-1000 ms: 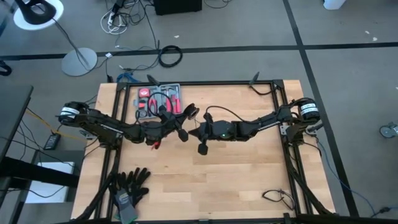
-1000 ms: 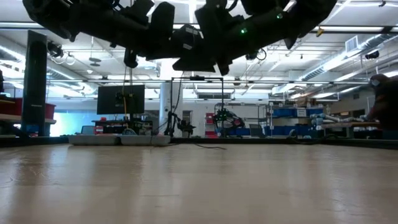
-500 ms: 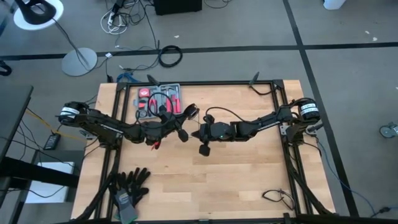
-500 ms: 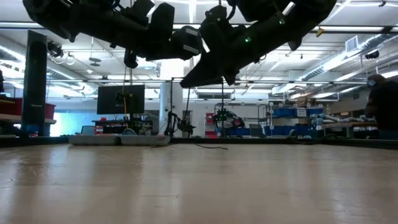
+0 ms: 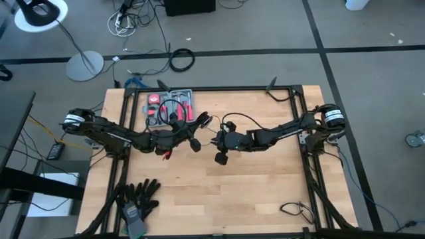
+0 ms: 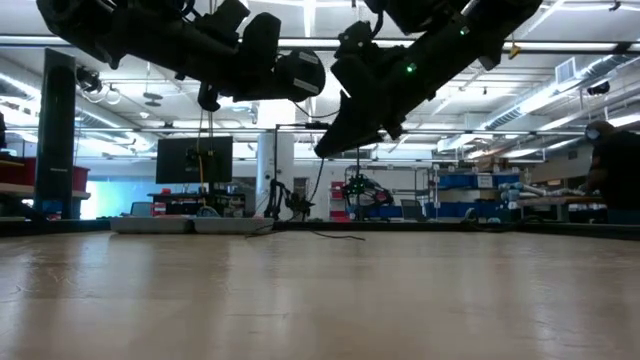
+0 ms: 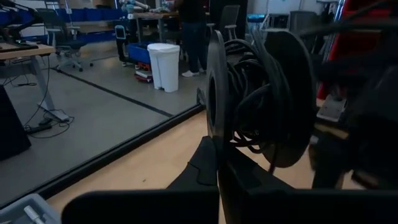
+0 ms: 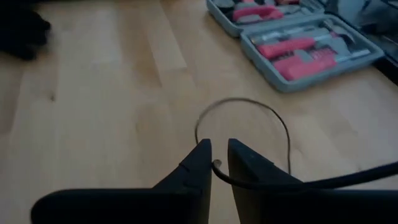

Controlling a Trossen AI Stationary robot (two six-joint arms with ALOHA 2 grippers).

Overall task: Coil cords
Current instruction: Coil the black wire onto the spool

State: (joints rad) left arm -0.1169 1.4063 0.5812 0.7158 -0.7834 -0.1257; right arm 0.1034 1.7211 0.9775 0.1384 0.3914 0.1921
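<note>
**A:** What do you have on the left side?

**B:** I see the left gripper (image 5: 193, 141) held above the middle of the counter (image 5: 265, 192), closed on a black spool (image 7: 258, 106). In the left wrist view the spool stands upright on edge between the fingers, 2 round flanges with the cord (image 7: 249, 102) wound in loose turns between them.

**A:** And the right?

**B:** The right gripper (image 5: 220, 157) is just beside the left one, also off the counter. In the right wrist view its 2 fingers (image 8: 194, 167) are nearly together and the thin black cord (image 8: 280, 182) passes across them, not pinched between their tips. Beyond the tips the cord makes 1 open loop above the wood.

**A:** Where does the cord run?

**B:** From above I make out a thin black arc (image 5: 234, 118) rising by the right wrist, between the 2 grippers. In the low view both grippers (image 6: 345, 140) hang well above the wood, the spool (image 6: 300, 72) showing as a round disc on the left arm. I cannot tell where the cord's far end lies.

**A:** Anything else on the counter?

**B:** An open grey tool case (image 5: 170, 106) with red handles behind the left gripper, and black gloves (image 5: 138, 196) at the near left corner.
</note>
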